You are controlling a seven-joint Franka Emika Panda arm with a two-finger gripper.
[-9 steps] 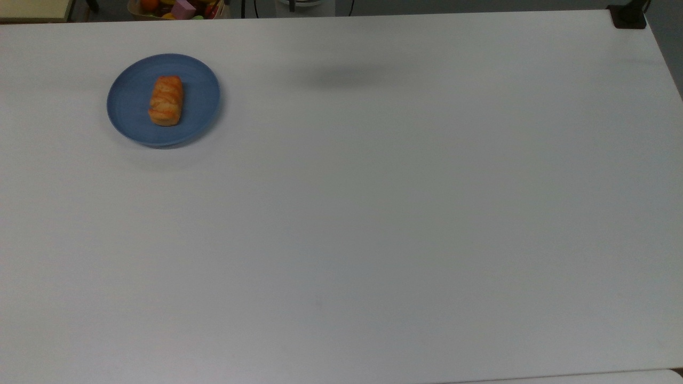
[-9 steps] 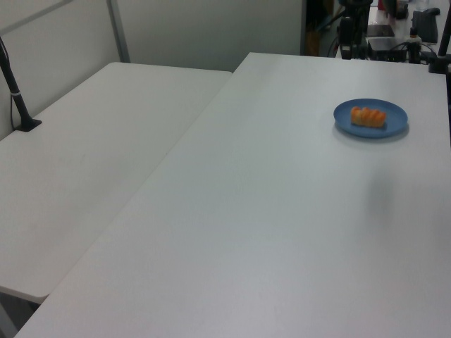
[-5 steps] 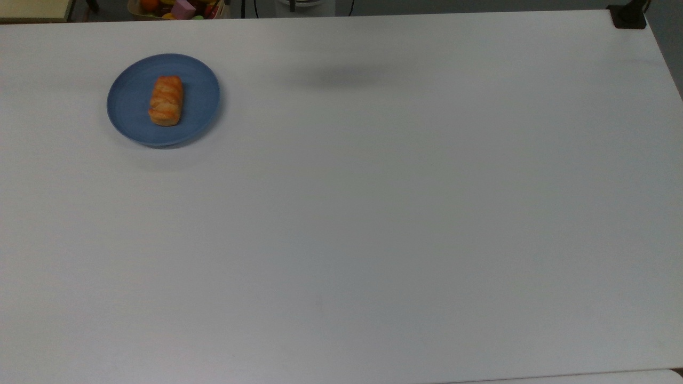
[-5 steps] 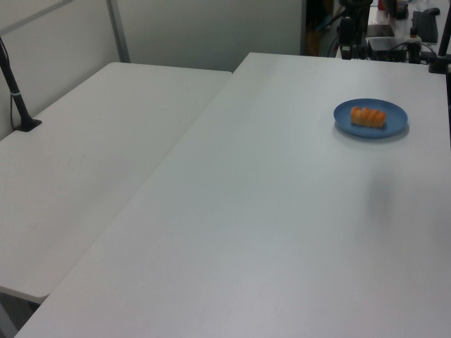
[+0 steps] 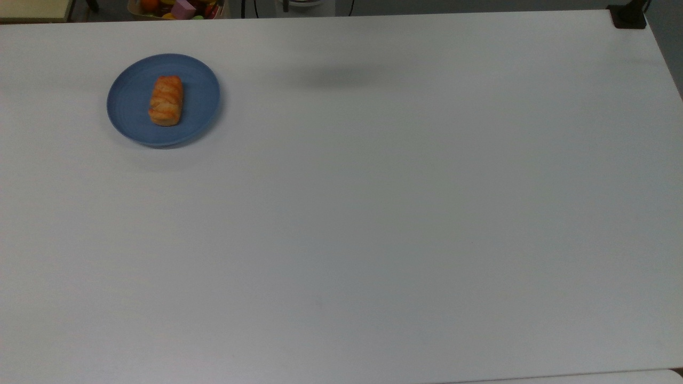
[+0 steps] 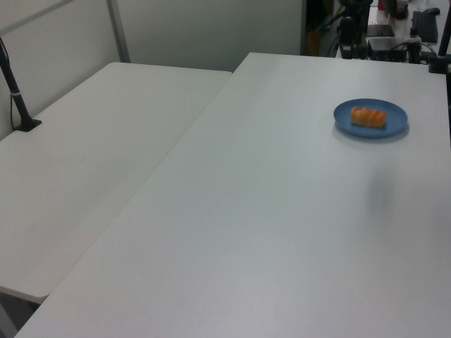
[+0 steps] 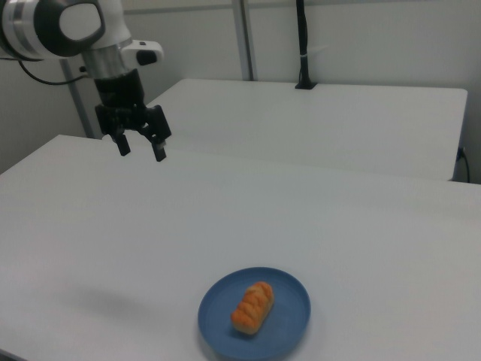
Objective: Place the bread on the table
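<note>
The bread (image 5: 166, 100) is a small golden-orange braided roll lying in the middle of a round blue plate (image 5: 128, 101) on the white table (image 5: 373, 213). The left view shows the bread (image 6: 368, 116) on the plate (image 6: 394, 113) at the far right, and the right view shows the bread (image 7: 252, 307) on the plate (image 7: 289, 320) near the bottom edge. In the right view my gripper (image 7: 140, 151) hangs open and empty high above the table at the upper left, well away from the plate.
A second white table (image 6: 91, 155) adjoins on the left view's left, with a black post (image 6: 17, 98) on it. A bin of colourful toys (image 5: 176, 8) sits beyond the table's far edge in the top view. A black clamp (image 5: 628, 16) holds the far right corner.
</note>
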